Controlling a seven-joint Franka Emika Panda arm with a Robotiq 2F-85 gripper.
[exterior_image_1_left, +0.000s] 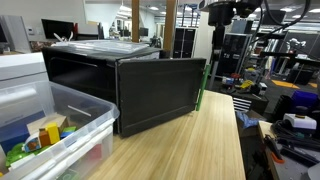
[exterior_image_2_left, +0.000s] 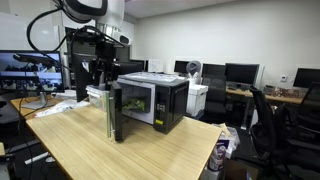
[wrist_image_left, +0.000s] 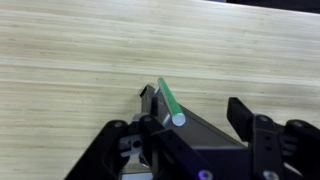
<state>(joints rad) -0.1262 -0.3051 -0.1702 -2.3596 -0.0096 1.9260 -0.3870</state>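
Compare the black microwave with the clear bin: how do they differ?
The microwave is black; the bin is clear plastic. The microwave stands taller than the bin. The microwave's door is swung open at the front; the bin is open on top, showing colourful items. Both rest on the wooden table.

Microwave (exterior_image_2_left: 165, 100): black casing, black door (exterior_image_1_left: 160, 90) with a green strip (wrist_image_left: 168, 100) along its edge. Table (exterior_image_1_left: 200, 145): pale wood, fine straight grain. Bin (exterior_image_1_left: 92, 122): clear plastic.

Hand (exterior_image_1_left: 226, 14) apparently cropped by top edge

White arm (exterior_image_2_left: 88, 12) (black hand (wrist_image_left: 178, 122))
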